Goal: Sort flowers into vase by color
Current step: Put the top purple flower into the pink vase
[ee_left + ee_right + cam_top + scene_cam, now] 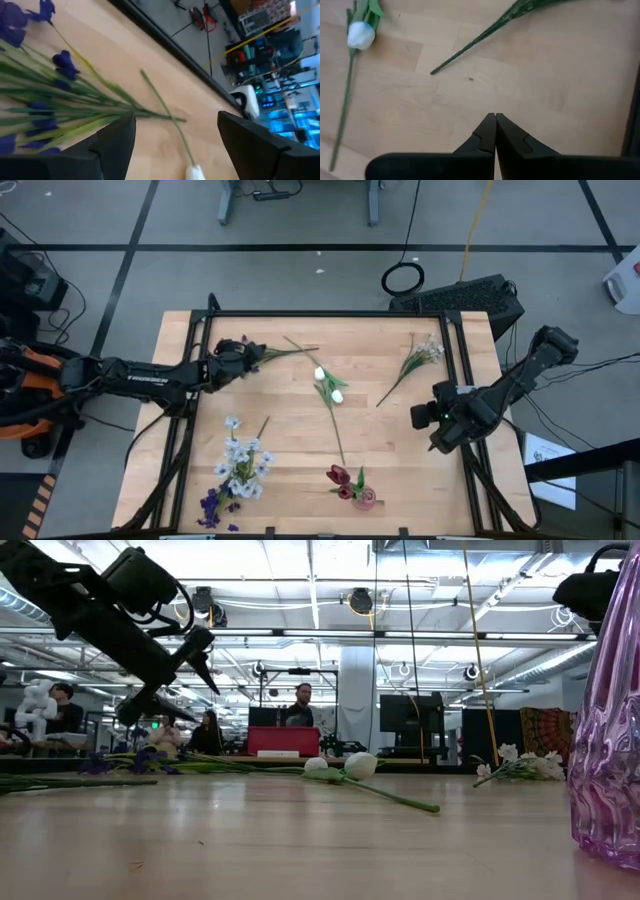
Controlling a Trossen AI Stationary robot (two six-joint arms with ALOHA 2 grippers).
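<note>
A purple sprig lies flat on the table at the far left, its green stems running toward my left gripper. My left gripper hangs open a little above the table, right above the sprig, holding nothing. Two white tulips lie mid-table. A white blossom cluster lies at the far right. Dark red tulips stand in a pink glass vase at the near edge. My right gripper is shut and empty over bare wood at the right.
White and pale-blue blossoms and another purple sprig lie at the near left. A black frame borders the table's far and side edges. Bare wood lies between the tulips and my right gripper. People show in the room behind.
</note>
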